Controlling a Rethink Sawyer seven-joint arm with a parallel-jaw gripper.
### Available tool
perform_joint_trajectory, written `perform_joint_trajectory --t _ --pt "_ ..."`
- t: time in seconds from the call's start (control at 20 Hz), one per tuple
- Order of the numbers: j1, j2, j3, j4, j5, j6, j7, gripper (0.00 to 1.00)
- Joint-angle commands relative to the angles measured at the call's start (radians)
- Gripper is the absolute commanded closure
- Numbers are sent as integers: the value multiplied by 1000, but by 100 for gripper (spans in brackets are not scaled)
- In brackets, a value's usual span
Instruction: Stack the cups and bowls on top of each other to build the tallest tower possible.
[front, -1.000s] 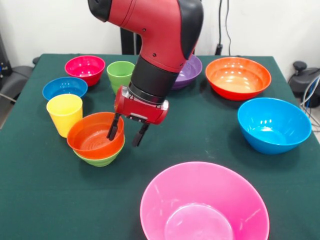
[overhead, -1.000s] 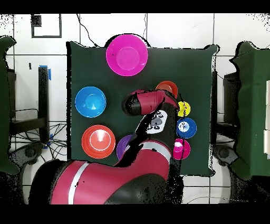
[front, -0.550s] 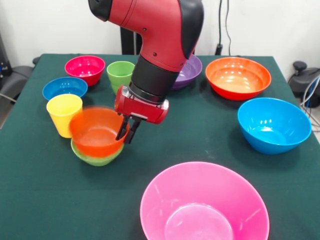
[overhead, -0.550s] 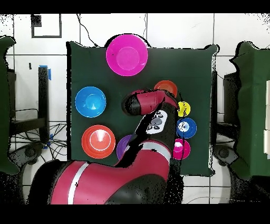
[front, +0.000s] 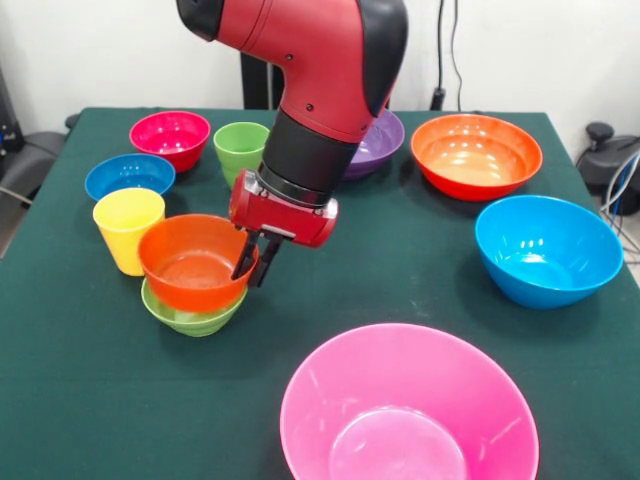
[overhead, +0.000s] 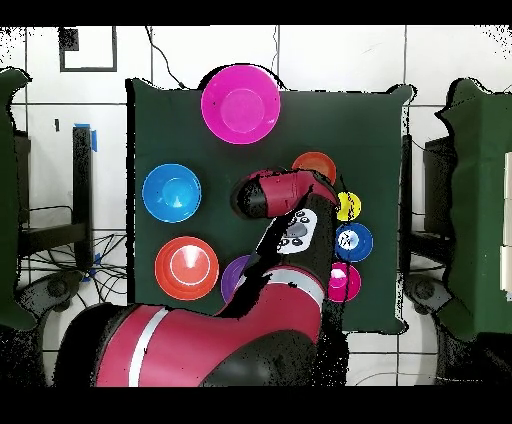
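Note:
My gripper is shut on the right rim of the small orange-red bowl, one finger inside and one outside. That bowl hangs slightly raised over the small light-green bowl, which sits on the cloth beneath it. The yellow cup stands just left of them and the green cup stands behind. In the overhead view the orange-red bowl shows past the arm's end, beside the yellow cup. The large light blue bowl sits alone at the right.
On the green table are a magenta-red bowl, a dark blue bowl, a purple bowl partly behind the arm, a large orange bowl and a large pink bowl at the near edge.
The fingers, open astride the orange-red bowl's rim a second ago, have shut on it. The bowl has risen a little off the green bowl.

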Motion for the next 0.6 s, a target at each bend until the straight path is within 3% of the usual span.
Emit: perform_joint_trajectory --t 0.05,0.15,0.2,0.6 --pt "17 19 105 14 -60 -23 14 100" --pt "19 21 101 15 -57 -28 24 100" --pt "20 21 99 16 -56 -31 28 0" --pt "31 21 93 2 -74 -11 -3 0"
